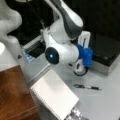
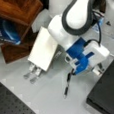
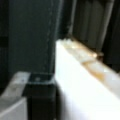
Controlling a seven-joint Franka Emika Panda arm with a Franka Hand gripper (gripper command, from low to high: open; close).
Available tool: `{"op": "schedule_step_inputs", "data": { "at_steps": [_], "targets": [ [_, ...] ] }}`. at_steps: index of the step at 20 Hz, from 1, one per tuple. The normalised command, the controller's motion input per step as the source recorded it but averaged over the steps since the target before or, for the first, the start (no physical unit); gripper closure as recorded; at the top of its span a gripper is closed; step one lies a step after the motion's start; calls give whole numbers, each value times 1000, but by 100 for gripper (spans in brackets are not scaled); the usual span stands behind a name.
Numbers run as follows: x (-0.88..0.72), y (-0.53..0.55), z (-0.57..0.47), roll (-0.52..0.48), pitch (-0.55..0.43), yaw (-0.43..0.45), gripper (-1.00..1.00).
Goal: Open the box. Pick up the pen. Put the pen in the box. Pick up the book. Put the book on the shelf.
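Black-lidded, the box [image 1: 105,53] is seen shut at a front view's right, behind the gripper [image 1: 80,68], whose jaw state cannot be told. Lower centre lies the book [image 1: 53,96]; right of it, the pen [image 1: 87,87], untouched.

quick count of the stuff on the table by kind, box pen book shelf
box: 1
pen: 1
book: 1
shelf: 1
total: 4
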Motion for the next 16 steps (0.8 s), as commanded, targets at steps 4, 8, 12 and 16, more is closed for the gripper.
{"op": "schedule_step_inputs", "data": {
  "at_steps": [4, 8, 12, 16],
  "targets": [
    [119, -10, 249, -149, 100, 207, 100],
    [166, 84, 360, -178, 90, 232, 100],
    [187, 176, 477, -163, 98, 215, 100],
    [195, 220, 463, -176, 87, 182, 100]
  ]
}}
